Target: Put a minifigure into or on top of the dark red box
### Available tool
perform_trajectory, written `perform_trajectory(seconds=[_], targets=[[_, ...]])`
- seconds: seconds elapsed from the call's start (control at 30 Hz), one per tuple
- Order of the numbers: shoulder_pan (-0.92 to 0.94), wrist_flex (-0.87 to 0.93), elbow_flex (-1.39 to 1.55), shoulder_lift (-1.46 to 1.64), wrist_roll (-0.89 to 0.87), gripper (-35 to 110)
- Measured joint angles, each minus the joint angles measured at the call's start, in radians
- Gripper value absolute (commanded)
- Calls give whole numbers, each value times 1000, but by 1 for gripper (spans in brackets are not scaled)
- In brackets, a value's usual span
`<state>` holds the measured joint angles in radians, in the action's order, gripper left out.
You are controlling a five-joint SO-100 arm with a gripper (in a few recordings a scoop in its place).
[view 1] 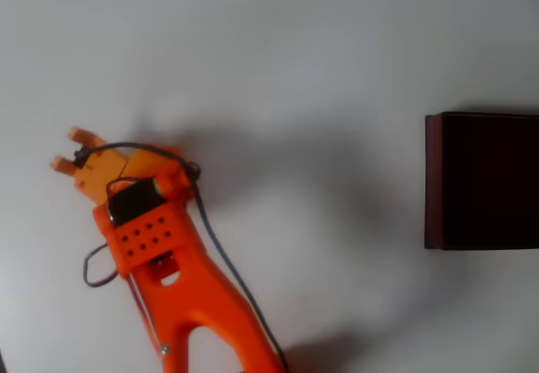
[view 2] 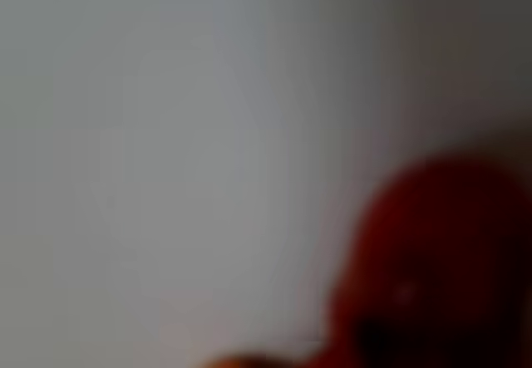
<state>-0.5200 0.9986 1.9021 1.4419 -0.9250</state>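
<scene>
Blurred red shape, seemingly part of the gripper [view 2: 432, 260], looms lower right in the wrist view. Overhead, the orange gripper [view 1: 69, 149], fingers slightly spread, sits far left of the dark red box [view 1: 480, 179].

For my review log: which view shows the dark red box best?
The overhead view: the dark red box sits sharp at the right edge, partly cropped, far from the gripper. The wrist view is a blur; no box can be made out.
</scene>
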Motion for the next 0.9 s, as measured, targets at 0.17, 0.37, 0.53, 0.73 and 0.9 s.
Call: perform_trajectory(seconds=[0.17,0.37,0.53,0.73,0.9], targets=[[0,37,-48,-44,5,17],[0,104,-133,-97,12,11],[0,133,-152,-103,5,10],[0,137,-156,-114,5,5],[0,187,-202,-137,3,0]])
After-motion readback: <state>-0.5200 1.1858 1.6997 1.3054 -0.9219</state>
